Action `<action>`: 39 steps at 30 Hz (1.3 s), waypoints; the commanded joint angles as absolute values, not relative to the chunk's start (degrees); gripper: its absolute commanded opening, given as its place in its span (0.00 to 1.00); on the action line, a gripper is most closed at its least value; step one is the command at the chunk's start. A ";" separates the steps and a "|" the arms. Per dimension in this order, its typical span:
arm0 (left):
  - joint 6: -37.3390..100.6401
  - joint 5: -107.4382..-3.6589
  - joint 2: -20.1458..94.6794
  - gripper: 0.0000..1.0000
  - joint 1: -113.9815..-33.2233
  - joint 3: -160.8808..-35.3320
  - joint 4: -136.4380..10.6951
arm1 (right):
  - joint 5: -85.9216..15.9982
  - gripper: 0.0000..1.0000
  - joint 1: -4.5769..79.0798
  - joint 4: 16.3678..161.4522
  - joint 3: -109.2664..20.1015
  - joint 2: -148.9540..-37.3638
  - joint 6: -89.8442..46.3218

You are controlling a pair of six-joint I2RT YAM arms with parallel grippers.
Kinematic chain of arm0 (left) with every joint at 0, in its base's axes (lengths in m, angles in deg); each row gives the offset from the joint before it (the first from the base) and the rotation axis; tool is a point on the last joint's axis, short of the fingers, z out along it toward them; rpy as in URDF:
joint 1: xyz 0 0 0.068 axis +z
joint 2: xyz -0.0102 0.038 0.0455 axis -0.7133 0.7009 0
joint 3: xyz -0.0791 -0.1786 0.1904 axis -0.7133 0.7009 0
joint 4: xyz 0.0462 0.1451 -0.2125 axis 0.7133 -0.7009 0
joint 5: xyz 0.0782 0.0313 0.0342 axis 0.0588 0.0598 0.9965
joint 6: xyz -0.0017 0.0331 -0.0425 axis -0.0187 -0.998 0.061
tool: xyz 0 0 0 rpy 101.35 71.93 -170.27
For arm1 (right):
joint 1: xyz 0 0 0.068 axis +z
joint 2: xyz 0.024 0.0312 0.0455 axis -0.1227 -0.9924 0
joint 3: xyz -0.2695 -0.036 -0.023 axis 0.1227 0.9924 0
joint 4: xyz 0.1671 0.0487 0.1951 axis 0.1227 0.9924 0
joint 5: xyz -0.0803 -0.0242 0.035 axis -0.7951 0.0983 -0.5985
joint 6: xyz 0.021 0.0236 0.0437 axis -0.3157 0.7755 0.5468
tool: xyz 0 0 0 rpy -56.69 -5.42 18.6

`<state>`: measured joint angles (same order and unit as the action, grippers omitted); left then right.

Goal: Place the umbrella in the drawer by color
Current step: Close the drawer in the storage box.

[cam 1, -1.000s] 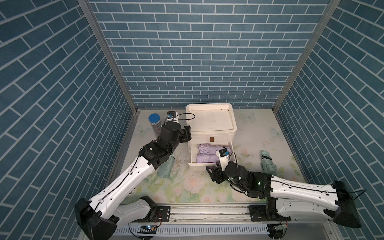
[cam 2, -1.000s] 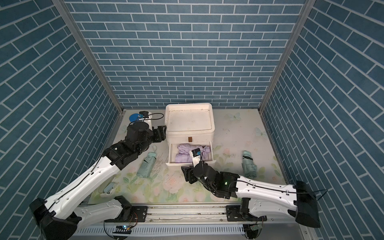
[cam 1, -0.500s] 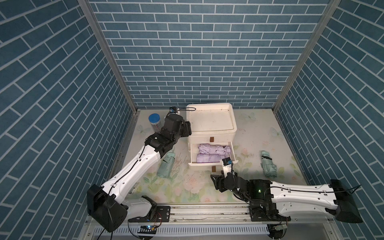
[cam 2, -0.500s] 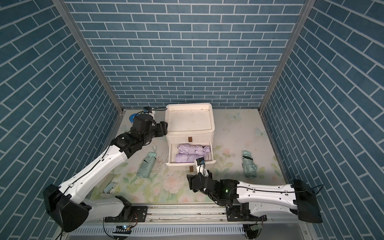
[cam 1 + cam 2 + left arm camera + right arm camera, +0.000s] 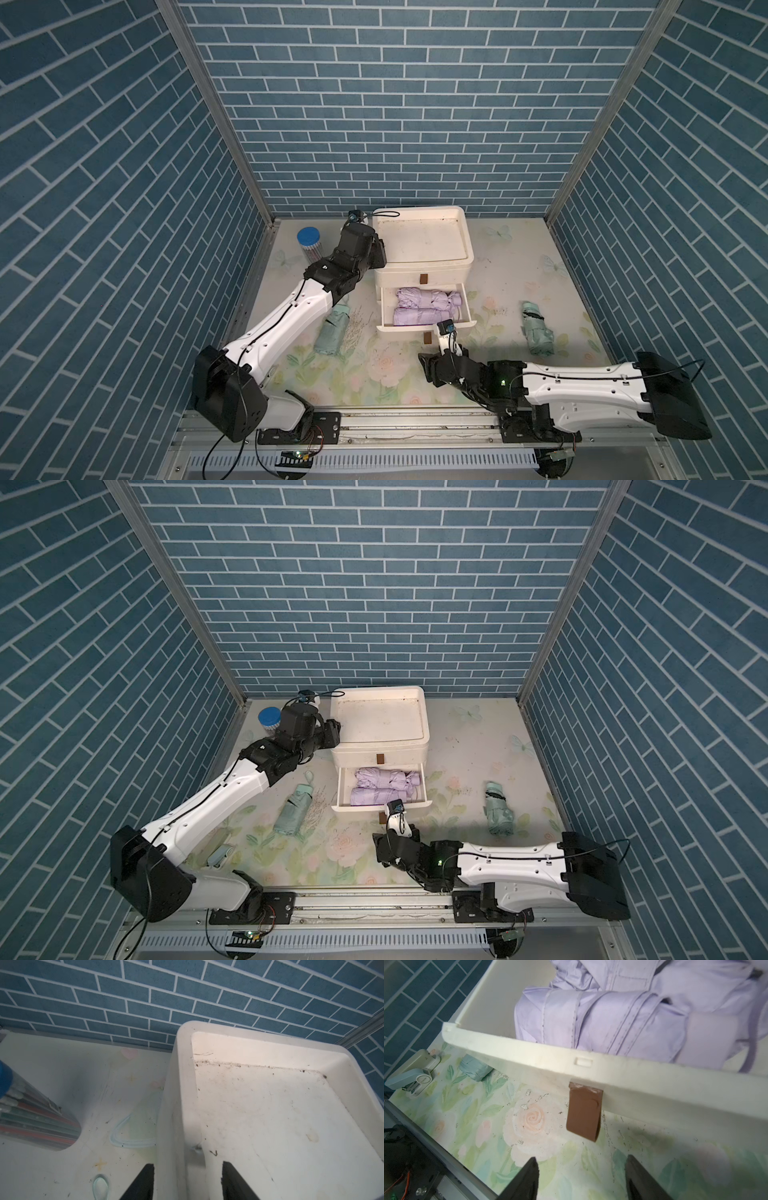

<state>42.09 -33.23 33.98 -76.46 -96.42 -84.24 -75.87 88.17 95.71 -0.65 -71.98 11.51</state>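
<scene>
While our left gripper straddles the cabinet's rim, clamped or not we cannot tell, and our right gripper hangs open before its pulled-out drawer, a push could snag the lilac umbrellas inside or skid the cabinet into the green umbrellas flanking it.

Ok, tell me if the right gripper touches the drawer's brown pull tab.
Apart. Right wrist view shows bare floral mat between the right gripper and the brown pull tab.
</scene>
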 commanded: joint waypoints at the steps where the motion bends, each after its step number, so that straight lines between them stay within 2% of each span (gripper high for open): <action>1: 41.52 -33.85 34.46 0.44 -76.07 -95.39 -81.80 | -78.33 0.66 88.39 93.07 -3.33 -74.27 10.52; 8: 41.30 -34.80 34.82 0.35 -76.10 -93.50 -80.86 | -80.01 0.62 86.70 93.05 -6.24 -78.54 9.83; 20: 40.84 -36.38 33.59 0.19 -76.09 -89.50 -81.07 | -76.16 0.50 79.28 87.00 -7.47 -78.58 5.18; 31: 41.59 -38.75 32.88 0.14 -76.31 -87.32 -81.75 | -76.88 0.35 76.04 86.34 -11.14 -79.22 1.83; 35: 42.67 -39.80 32.68 0.09 -77.05 -86.80 -81.86 | -77.37 0.21 75.10 86.24 -11.58 -79.08 1.57; 39: 43.20 -40.28 33.06 0.04 -78.09 -86.87 -81.80 | -76.02 0.20 73.47 84.97 -11.93 -79.65 0.63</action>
